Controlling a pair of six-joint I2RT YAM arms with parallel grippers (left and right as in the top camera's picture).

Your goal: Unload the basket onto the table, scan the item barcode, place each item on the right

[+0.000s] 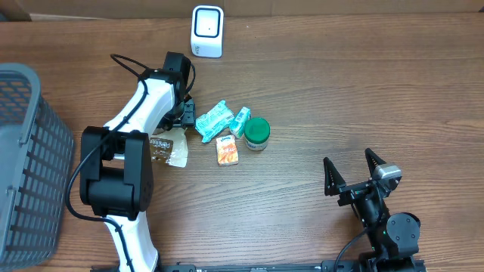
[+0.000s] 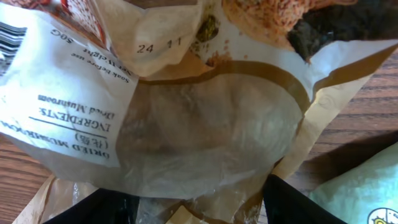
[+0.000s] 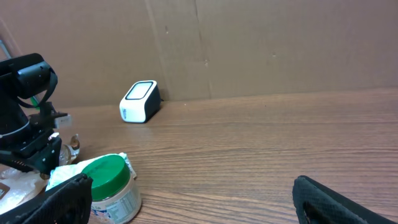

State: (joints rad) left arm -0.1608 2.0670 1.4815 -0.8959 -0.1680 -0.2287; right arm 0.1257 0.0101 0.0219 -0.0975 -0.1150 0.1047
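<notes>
The dried mushroom bag (image 2: 186,124) fills the left wrist view with its label upside down. Its barcode stripes (image 2: 9,38) show only at the 10 o'clock corner, cut off by the frame. The left gripper (image 2: 196,190) has its dark fingers (image 2: 93,208) on either side of the bag's crumpled lower edge. I cannot tell whether they pinch the film or merely flank it. From overhead, the bag lies at 9 o'clock of the orange packet (image 1: 227,149), partly under the gripper head. The white left arm (image 1: 147,102) reaches toward 12 o'clock, then bends back down onto the bag. The scanner (image 1: 206,32) stands at the table's 12 o'clock edge, well apart from the bag. The right gripper (image 1: 347,156), at 4 o'clock, has its jaws spread wide and holds nothing.
</notes>
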